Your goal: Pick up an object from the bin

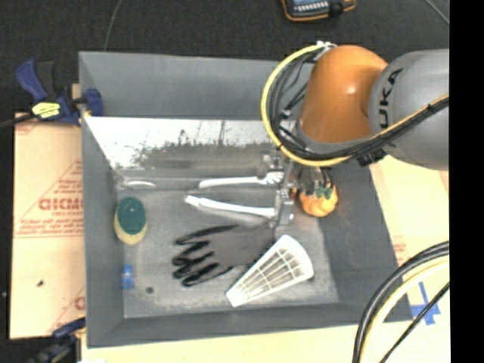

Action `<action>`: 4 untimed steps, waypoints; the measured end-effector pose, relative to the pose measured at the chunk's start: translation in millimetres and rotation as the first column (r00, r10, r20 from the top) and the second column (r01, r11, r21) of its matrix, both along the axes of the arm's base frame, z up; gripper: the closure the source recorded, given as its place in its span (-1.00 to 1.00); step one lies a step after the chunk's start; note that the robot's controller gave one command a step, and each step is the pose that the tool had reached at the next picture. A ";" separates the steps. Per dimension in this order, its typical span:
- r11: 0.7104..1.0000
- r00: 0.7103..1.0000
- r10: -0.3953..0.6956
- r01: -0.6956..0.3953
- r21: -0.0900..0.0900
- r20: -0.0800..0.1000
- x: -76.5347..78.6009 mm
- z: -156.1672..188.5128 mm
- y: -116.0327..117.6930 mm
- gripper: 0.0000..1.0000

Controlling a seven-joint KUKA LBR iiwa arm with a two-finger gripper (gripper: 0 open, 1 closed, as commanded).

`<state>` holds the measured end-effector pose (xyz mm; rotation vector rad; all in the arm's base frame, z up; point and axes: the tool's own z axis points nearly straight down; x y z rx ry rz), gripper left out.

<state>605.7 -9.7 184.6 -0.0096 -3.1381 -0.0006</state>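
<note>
Jaws first: I cannot tell whether they're apart or together. Nothing shows clamped between them.

The near ends of two long white pieces run up to the metal of my wrist; touching or just short, I can't say. On the arm's side sits a small orange thing (319, 203), rounded, with a bit of green on it and half hidden by my wrist. What it is, I can't make out.

Moving out towards the near wall, a white ribbed cone-shaped basket (276, 269) lies flat, and beside it a black glove (215, 249) points away from me.

Well off past the white pieces there's a round green-and-yellow sponge (130, 219) and a tiny blue thing (127, 279), too small to name.

Writing: "UKA" on my grey arm (389, 89), the first letter cut off by the cover.
</note>
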 end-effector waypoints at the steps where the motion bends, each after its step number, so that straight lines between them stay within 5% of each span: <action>1: 1.000 1.000 0.000 0.000 0.000 0.008 1.4 5.1 -0.1 -1.00; 2: 0.967 0.967 0.254 -0.254 -0.002 0.010 -17.1 -105.1 65.0 -1.00; 3: 0.970 0.969 0.245 -0.245 -0.003 0.016 -19.1 -54.1 65.2 -1.00; 4: 0.991 0.991 0.131 -0.131 0.001 0.007 -46.3 -84.2 95.0 -1.00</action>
